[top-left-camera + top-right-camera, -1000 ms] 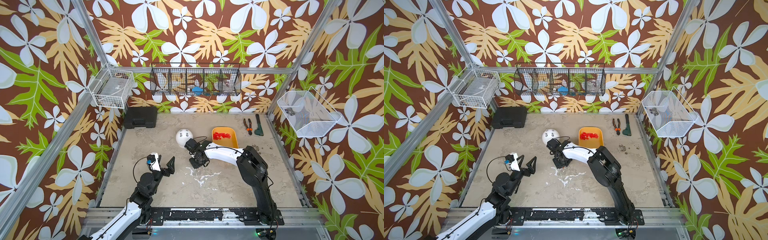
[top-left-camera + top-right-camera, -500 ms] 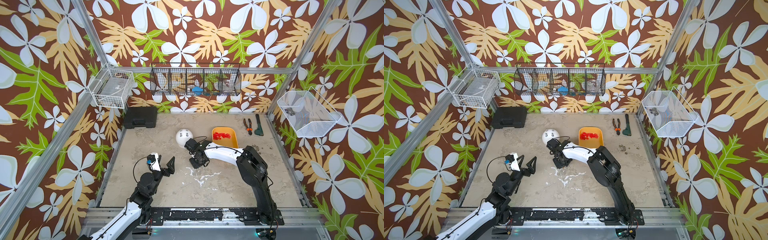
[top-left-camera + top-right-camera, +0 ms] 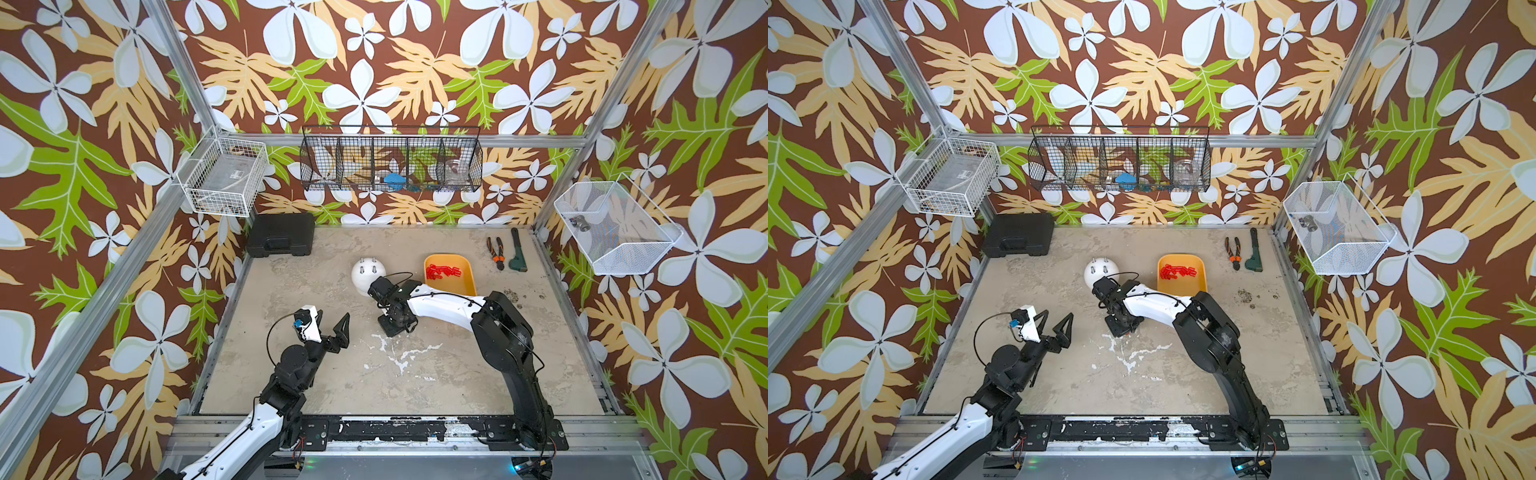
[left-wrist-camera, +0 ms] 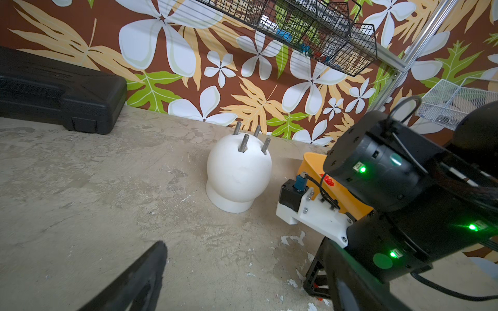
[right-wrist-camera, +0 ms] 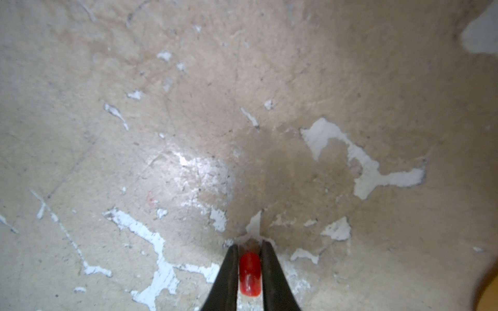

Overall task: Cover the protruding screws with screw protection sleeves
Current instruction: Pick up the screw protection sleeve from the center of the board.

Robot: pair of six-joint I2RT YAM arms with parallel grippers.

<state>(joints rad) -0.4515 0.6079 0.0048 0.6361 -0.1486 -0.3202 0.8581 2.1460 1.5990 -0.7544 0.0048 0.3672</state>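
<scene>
Grips one red screw protection sleeve (image 5: 250, 274) in the right claw (image 5: 249, 243), tips down at the surface (image 5: 188, 107), just near of the white dome (image 3: 368, 276). Holds the left claw (image 3: 1057, 316) wide open and empty, near-left, well apart. Shows four protruding screws (image 4: 245, 142) uncovered atop the dome, more sleeves (image 3: 444, 272) heaped in the orange tray (image 3: 465, 282) to its right.

Open tabletop (image 3: 424, 386) in front, dome (image 3: 362, 277) and orange tray (image 3: 468, 277) just beyond right tool (image 3: 395, 330)

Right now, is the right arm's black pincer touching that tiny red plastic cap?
Touching. In the right wrist view the right gripper grips the tiny red cylindrical plastic sleeve, both fingers against its sides.
</scene>
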